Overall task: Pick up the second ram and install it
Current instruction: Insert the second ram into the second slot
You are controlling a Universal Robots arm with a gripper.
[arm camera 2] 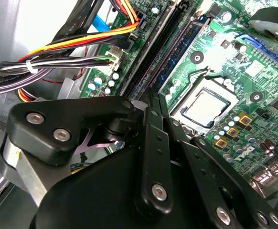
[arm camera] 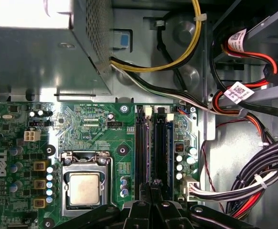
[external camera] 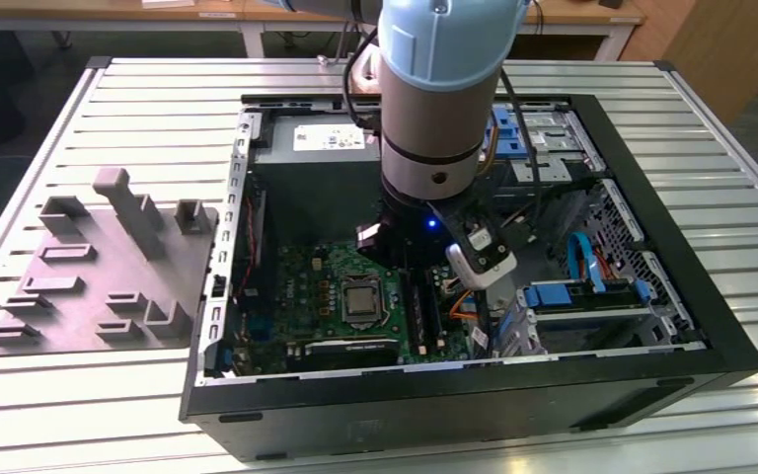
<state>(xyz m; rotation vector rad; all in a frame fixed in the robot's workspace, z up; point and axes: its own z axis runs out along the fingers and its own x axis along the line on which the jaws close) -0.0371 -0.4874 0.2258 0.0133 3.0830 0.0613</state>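
My gripper [external camera: 414, 265] reaches down into the open computer case [external camera: 616, 375], over the memory slots beside the processor. Its fingers [arm camera 2: 150, 119] are shut, with only a thin gap between them. In both wrist views the second ram [arm camera 2: 161, 51] [arm camera: 158, 152], a long dark thin stick, runs along a slot straight out from between the fingertips. It stands on edge, in line with the slot. A second dark stick [arm camera: 140, 152] sits in the neighbouring slot. How deep the held stick sits is hidden by the fingers.
The processor socket [arm camera: 84, 188] lies close beside the slots. The grey power supply box [arm camera: 34, 43] and bundles of coloured cables [arm camera: 253, 181] crowd the other sides. A grey holder tray [external camera: 90, 267] lies on the table at the exterior view's left.
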